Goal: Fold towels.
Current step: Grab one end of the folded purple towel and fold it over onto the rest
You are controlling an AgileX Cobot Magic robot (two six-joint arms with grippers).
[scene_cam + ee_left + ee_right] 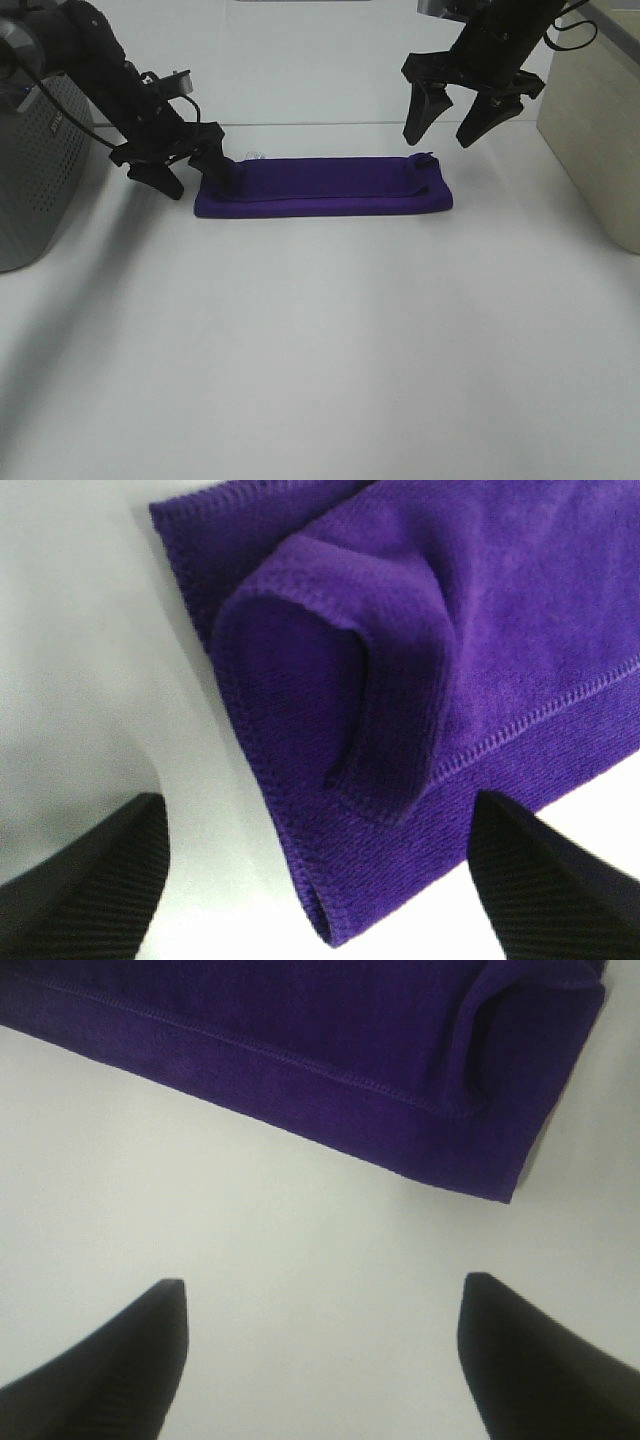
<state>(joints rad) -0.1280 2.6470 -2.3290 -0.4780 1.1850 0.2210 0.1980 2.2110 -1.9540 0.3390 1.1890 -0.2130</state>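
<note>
The folded purple towel lies on the white surface. Left jaws are open at its end, and right jaws are open above.

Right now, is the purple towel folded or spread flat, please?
Folded: the towel lies as a narrow strip, one layer stacked on another, stitched edges showing.
</note>
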